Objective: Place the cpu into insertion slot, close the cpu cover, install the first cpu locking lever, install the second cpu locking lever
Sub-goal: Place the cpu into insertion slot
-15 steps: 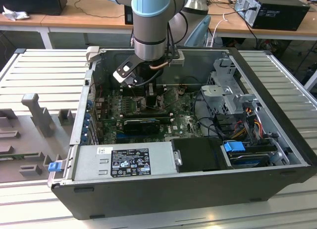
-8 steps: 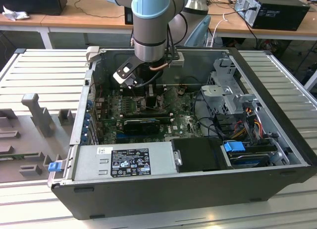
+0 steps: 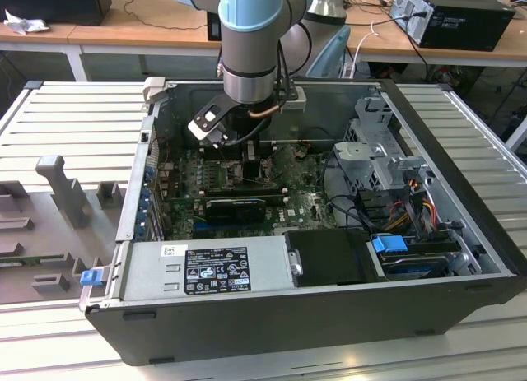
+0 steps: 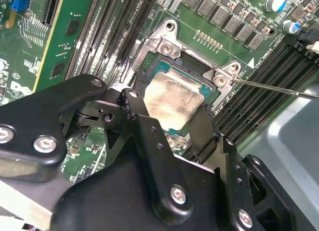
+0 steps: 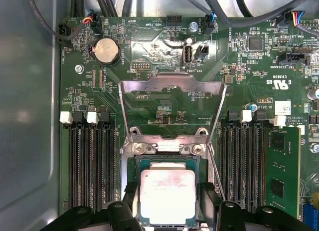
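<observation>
Reaching into an open black sheet-metal PC case (image 3: 272,315), the arm has its open gripper around the cpu (image 5: 167,196) in the insertion slot (image 4: 172,65).
Green motherboard (image 5: 164,56) w/ long black mem slots (image 5: 89,161); thin dull-grey cpu cover (image 5: 172,84), a square-windowed frame, is flipped open off the socket. Gripper (image 5: 168,203): black fingers (image 5: 130,203) open at 2 opp. edges of the flat, matte-silver square chip.

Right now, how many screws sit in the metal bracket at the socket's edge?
2: one screw at one end of the bracket, one at the other, between the cover and the cpu. The claw may hide more.
</observation>
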Robot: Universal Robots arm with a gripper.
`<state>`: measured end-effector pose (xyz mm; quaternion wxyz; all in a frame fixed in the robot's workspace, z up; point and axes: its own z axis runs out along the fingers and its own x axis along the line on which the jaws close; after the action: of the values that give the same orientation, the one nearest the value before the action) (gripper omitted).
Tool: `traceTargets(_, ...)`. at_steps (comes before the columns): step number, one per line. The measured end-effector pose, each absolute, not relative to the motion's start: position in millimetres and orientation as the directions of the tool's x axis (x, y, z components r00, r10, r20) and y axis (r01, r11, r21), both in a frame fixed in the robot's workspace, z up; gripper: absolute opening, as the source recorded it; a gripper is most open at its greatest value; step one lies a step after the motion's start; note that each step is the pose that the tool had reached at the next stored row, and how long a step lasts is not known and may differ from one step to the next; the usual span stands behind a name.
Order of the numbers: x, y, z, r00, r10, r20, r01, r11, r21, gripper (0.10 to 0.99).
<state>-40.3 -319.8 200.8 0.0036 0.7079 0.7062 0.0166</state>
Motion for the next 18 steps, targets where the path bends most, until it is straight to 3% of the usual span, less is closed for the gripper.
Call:
traceTargets(6,-40.3,-319.8,210.6,0.002,1.000,0.019,1.000,-0.003,0.029,0.608)
traceTargets(8,-40.0,-319.8,214.3,0.002,1.000,0.018,1.000,-0.003,0.028,0.404)
traceTargets(11,-39.2,-319.9,216.4,0.002,1.000,0.014,1.000,-0.003,0.027,0.224)
traceTargets(13,-39.1,-319.8,217.3,0.002,1.000,0.013,1.000,-0.003,0.027,0.224)
traceTargets(15,-39.1,-319.9,219.0,0.002,1.000,0.011,1.000,-0.002,0.027,0.106)
traceTargets(18,-39.1,-319.8,221.4,0.002,1.000,0.011,1.000,-0.002,0.028,0.106)
